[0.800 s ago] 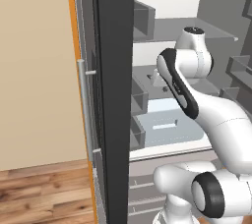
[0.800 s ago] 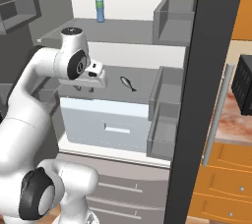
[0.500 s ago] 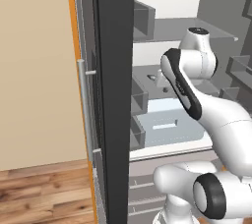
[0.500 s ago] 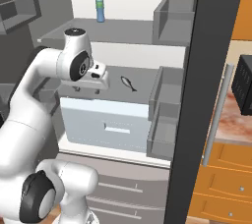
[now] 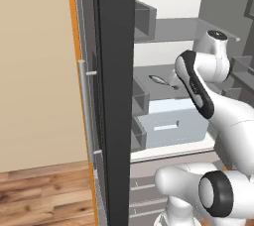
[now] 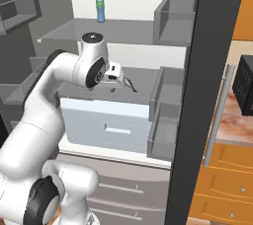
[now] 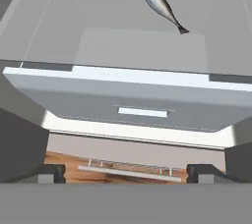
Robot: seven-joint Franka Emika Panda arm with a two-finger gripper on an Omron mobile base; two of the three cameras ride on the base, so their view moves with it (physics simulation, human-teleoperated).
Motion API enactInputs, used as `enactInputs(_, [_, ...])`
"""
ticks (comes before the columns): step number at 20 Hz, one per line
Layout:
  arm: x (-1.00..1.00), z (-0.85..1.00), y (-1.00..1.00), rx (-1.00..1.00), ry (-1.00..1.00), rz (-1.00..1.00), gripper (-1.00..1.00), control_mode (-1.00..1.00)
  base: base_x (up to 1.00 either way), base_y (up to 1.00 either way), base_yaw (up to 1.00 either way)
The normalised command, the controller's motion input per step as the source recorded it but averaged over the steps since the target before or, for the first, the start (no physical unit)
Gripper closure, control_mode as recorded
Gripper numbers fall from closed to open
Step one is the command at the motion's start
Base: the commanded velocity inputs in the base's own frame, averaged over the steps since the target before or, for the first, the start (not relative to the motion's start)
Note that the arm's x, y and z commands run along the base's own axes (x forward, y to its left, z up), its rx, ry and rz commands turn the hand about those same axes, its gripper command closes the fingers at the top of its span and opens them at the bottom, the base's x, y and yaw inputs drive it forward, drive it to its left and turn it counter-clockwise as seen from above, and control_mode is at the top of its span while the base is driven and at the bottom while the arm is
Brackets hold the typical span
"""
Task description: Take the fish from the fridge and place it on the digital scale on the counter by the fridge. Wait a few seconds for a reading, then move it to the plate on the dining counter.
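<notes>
Fish (image 7: pixel 162 6) lies on the grey shelf (image 7: pixel 74 16) inside the open fridge (image 6: pixel 123 26), flat and untouched, a little way beyond the pincer (image 7: pixel 125 174). The pincer's two dark tips (image 7: pixel 49 173) stand well apart at the bottom of the hand view, with nothing between them; it hangs in front of and above the pale drawer (image 7: pixel 138 105), just short of the shelf edge. In the right base view the pincer (image 6: pixel 114 76) sits at the end of the white arm, close to the fish (image 6: pixel 131 85) but not touching it.

The shelf is plain grey and bare around the fish. Under it the drawer (image 6: pixel 106 120) sticks out slightly, with a small light handle slot in its front. Below that come grey freezer fronts and, in the hand view, a strip of wooden floor (image 7: pixel 64 161).

Higher up, a blue-green bottle (image 6: pixel 100 7) stands at the back of the upper shelf. Grey door bins (image 6: pixel 165 105) hang on the inner side of the right door, beside the shelf, and the dark door edge (image 5: pixel 116 96) with its silver bar handle (image 5: pixel 85 111) crosses the left base view. A black microwave (image 6: pixel 245 86) sits on the marbled surface (image 6: pixel 232 125) to the right of the fridge, above orange drawers (image 6: pixel 227 184).

The fish's long axis runs slantwise across the shelf: in the hand view its broader head end points up and left, away from the pincer, and the thin tail points down and right. In the left base view the fish (image 5: pixel 159 79) is a small pale sliver beside the arm.
</notes>
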Motion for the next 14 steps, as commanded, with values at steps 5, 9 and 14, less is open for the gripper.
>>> enactInputs(5, [0.62, -0.17, -0.13, 0.00, -0.10, 0.05, -1.00, -1.00, 0.00, 0.00, 0.00])
enactInputs(9, [0.89, -0.31, -0.14, 0.00, -0.01, 0.02, -1.00, -1.00, 0.00, 0.00, 0.00])
enactInputs(14, [0.80, -0.25, -0.01, 0.00, -0.01, 0.01, -1.00, -1.00, 0.00, 0.00, 0.00])
